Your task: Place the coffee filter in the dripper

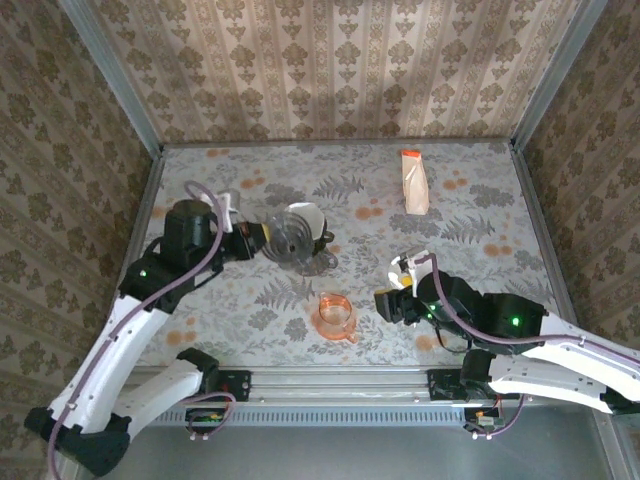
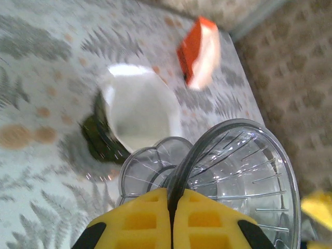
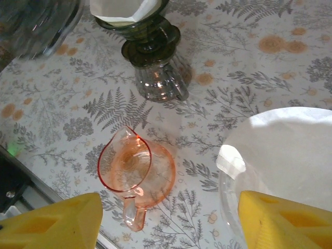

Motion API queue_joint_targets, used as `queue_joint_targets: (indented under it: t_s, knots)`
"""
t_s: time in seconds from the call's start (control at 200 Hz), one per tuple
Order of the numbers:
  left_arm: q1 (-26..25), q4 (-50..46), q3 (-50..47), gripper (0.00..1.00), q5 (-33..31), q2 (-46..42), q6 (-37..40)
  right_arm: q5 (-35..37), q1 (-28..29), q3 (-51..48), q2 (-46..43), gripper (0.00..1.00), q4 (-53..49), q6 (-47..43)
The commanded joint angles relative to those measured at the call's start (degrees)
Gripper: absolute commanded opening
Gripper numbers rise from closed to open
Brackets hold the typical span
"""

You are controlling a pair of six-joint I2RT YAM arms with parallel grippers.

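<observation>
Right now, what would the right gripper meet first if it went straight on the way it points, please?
Probably the pitcher, ahead of the open right gripper and in line with its gap; depth is unclear.

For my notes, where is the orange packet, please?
Top view: the orange packet lies on the table's far right side, near the back wall, beyond the jug.

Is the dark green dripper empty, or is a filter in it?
Not empty. A white paper filter sits inside the dark green dripper, its edge rising above the rim.

Glossy clear dripper (image 2: 249, 171), matt paper filter (image 2: 140, 109)
</observation>
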Motion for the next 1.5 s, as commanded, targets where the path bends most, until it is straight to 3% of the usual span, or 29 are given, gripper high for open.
queue_joint_targets:
  t_s: [0.0,0.165,0.295,0.675,0.995,1.495]
  knots:
    - [-6.82,-5.12,1.01,0.0,-1.04,-1.3,-0.65,4.38,-0.33,0.56,-1.5,0.71,-2.88,0.73]
    - [-18.88,-0.52,-3.23,0.0,-4.35,2.24,-3.4,6.95,-0.58,0.75,-3.71,0.71,-3.98,1.17]
    - [-22.14,8.89,-8.11,0.0,-1.86,6.32,-5.05,7.5,-0.77,1.16,-4.64,0.71,-5.34,1.7]
    - [-21.21,15.81,-11.64,0.0,-1.8,10.13,-1.89,6.99,-0.77,1.46,-6.75,0.71,-7.16,2.95]
    - [-17.98,14.98,-12.95,0.0,0.36,10.72,-2.46,7.3,-0.77,1.31,-6.69,0.71,-7.46,3.21]
    - [-17.94,14.97,-14.26,0.0,2.16,12.37,-3.68,7.29,-0.77,1.63,-6.74,0.71,-7.77,3.41]
